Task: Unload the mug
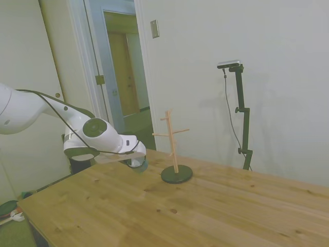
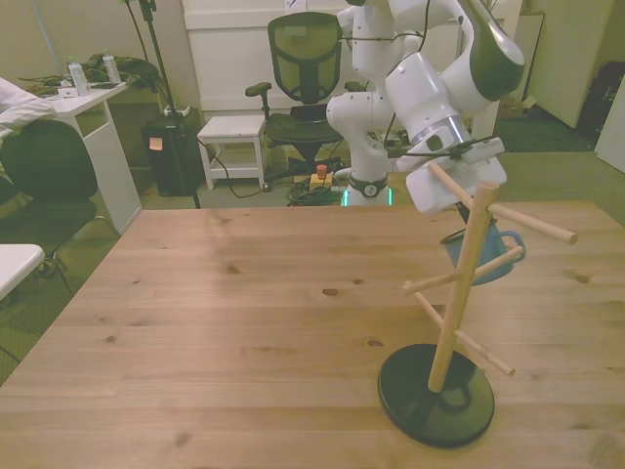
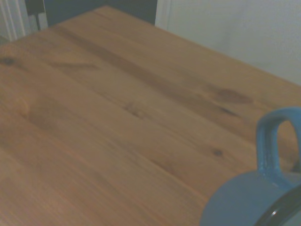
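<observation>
Big wooden table, wooden peg stand on its dark base. Gripper clamped on the light-blue mug, held clear of the pegs, just above the tabletop behind the stand.

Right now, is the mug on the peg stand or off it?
Off. The mug hangs from the pincer behind the peg stand, clear of its pegs, above the table.
</observation>
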Robot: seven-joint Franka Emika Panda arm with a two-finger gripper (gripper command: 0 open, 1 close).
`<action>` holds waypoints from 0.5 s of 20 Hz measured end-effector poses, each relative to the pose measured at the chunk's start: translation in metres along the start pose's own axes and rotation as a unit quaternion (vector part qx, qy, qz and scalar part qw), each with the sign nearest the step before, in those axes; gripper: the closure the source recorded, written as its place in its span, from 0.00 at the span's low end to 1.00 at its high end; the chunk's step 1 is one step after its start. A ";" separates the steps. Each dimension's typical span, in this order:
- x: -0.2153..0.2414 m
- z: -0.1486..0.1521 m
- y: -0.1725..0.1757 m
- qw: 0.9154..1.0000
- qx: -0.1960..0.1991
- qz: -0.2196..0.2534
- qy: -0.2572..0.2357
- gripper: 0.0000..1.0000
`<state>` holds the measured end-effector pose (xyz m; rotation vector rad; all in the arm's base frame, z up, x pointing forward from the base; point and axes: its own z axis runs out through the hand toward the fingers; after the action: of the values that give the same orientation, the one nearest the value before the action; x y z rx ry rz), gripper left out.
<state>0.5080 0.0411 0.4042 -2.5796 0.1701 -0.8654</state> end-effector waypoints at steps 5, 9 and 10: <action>-0.016 -0.016 0.031 0.999 -0.023 0.014 -0.033 1.00; -0.022 -0.035 0.037 0.996 -0.060 0.034 -0.056 1.00; -0.022 -0.038 0.036 0.995 -0.070 0.040 -0.061 1.00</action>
<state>0.4680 0.0010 0.4040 -2.7245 0.3063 -0.6874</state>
